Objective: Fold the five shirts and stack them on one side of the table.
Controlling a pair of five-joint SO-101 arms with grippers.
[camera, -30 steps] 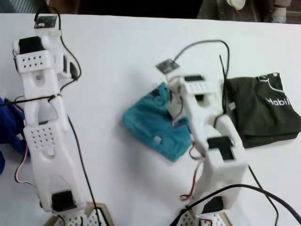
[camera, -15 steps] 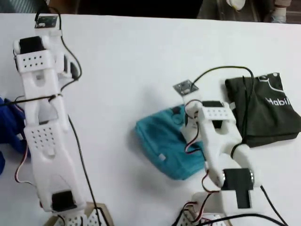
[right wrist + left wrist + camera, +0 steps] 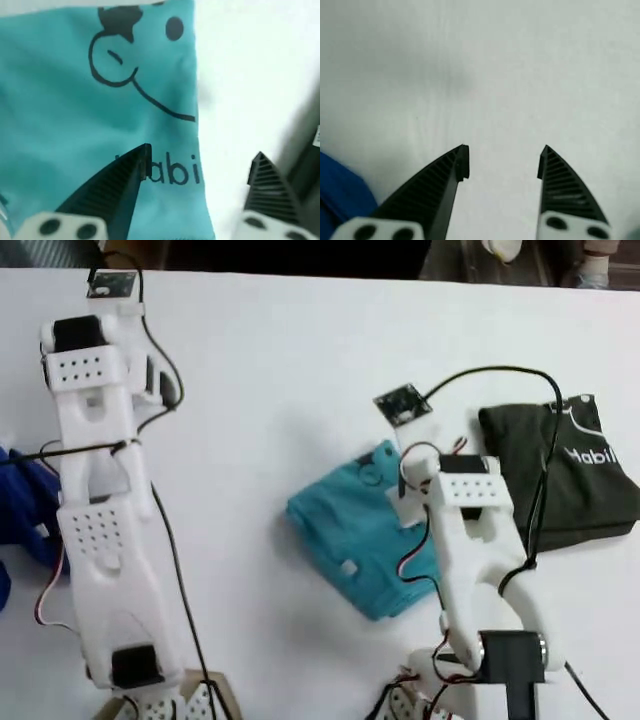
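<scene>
Teal shirt [image 3: 345, 530] lies folded on table [image 3: 260, 370] near dark folded shirt [image 3: 565, 480]; right gripper [image 3: 202, 152] spread wide over its edge, left gripper [image 3: 502, 148] likewise spread, holding nothing.

Folded teal shirt [image 3: 340, 530] centre, black shirt [image 3: 575, 490] right, blue shirt [image 3: 18, 505] left.

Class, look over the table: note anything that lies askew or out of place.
The teal shirt lies at an angle beside the black folded shirt, not stacked on it. A blue shirt sits bunched at the opposite edge of the table.
</scene>
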